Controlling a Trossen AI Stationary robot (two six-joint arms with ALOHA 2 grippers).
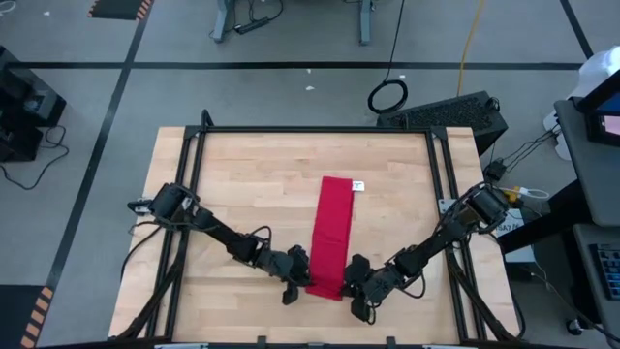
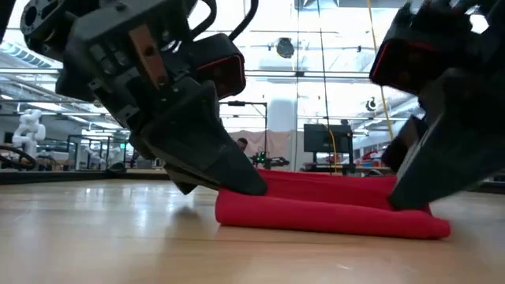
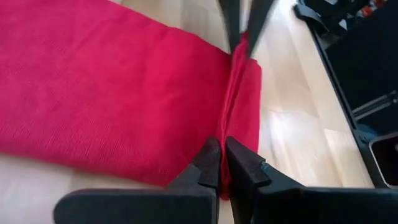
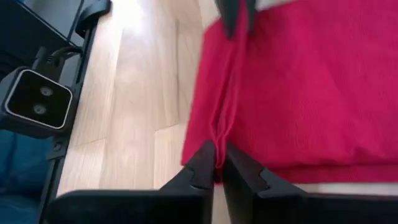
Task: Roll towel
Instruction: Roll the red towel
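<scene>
From overhead I see the towel [image 1: 330, 236] lying as a long narrow red strip running from the centre of the wooden table [image 1: 252, 184] down toward the bottom edge of the frame, its small white tag [image 1: 357, 185] at the upper right corner. The left gripper [image 1: 295, 284] sits at the strip's lower left corner and the right gripper [image 1: 355, 291] at its lower right, both arms reaching in from the sides.

The overhead shot hides what the fingers are doing; my wrist cameras settle it. In the left wrist view, the left gripper [image 3: 221, 163] has its jaws pressed nearly together, pinching a folded ridge of towel [image 3: 106, 87], with the other arm's fingers [image 3: 232, 25] gripping the same fold at the top of the frame. The right wrist view mirrors this: right gripper [image 4: 214, 160] pinching the towel [image 4: 311, 87] edge.

Only the low view shows height: the near end of the towel [image 2: 331, 209] is doubled into a thick lip resting on the table.
</scene>
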